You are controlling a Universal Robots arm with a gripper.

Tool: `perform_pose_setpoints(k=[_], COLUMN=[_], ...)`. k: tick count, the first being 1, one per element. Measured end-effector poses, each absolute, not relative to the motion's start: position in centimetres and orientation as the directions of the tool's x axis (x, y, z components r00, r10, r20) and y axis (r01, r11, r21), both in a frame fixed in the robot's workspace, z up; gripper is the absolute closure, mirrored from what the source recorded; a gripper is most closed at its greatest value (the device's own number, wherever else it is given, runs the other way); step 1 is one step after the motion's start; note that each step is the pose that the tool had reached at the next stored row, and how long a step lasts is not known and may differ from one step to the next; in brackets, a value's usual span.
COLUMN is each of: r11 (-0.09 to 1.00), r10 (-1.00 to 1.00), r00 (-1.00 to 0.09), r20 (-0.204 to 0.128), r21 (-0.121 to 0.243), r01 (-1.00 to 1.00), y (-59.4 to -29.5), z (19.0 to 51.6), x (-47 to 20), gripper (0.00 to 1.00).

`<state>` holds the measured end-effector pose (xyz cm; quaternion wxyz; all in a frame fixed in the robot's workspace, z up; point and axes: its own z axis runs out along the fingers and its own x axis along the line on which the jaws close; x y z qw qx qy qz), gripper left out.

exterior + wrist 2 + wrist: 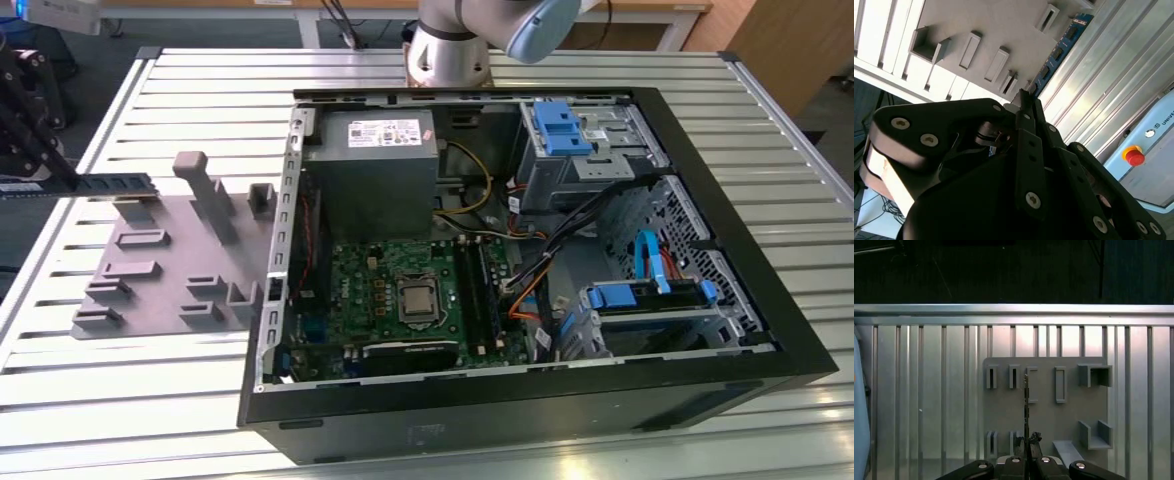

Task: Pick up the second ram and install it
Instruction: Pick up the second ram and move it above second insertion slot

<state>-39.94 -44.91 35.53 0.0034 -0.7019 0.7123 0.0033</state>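
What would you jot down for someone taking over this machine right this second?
Hand: shut on the second ram, gripping it near the middle. The strip sticks out roughly level above the grey fixture, at the exterior view's left.
Computer case: lying open on the slatted table, with the motherboard exposed, to the exterior view's right of the fixture.
Done: the ram is picked up and seems clear of the fixture's slots.
Left: the install. The ram is not yet in the case.

Gripper [63, 187] — fingers [1015, 463] pinched tight near the middle of the second ram [118, 184]
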Motion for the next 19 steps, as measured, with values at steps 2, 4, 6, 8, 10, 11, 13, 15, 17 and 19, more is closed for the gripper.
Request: perform_pose_setpoints(k=[2, 4, 6, 8, 10, 11, 13, 15, 17, 19], r11=[0.015, 0.015, 0.015, 0.015, 0.015, 0.015, 0.015, 0.015, 0.015, 0.015], r10=[-1.000, -1.000, -1.000, -1.000, -1.000, -1.000, -1.000, -1.000, -1.000, -1.000], r00=[-0.015, -0.015, -0.015, -0.015, -0.015, -0.015, -0.015, -0.015, -0.015, -0.015], r20=[-0.010, -0.009, -0.009, -0.009, -0.009, -0.009, -0.009, -0.009, -0.009, -0.009], r21=[0.000, 0.000, 0.000, 0.000, 0.000, 0.000, 0.000, 0.000, 0.000, 0.000], r01=[-1.000, -1.000, -1.000, -1.000, -1.000, -1.000, -1.000, -1.000, -1.000, -1.000], y=[-44.9, -44.9, -44.9, -44.8, -44.8, -44.8, -44.8, -44.8, -44.8, -44.8], z=[35.7, 36.0, 36.2, 36.4, 36.7, 36.8, 37.0, 37.3, 37.5, 37.7], x=[-39.9, -39.9, -39.9, -39.9, -39.9, -39.9, -39.9, -39.9, -39.9, -39.9], gripper=[0.86, 0.86, 0.86, 0.86, 0.86, 0.86, 0.86, 0.86, 0.86, 0.86])
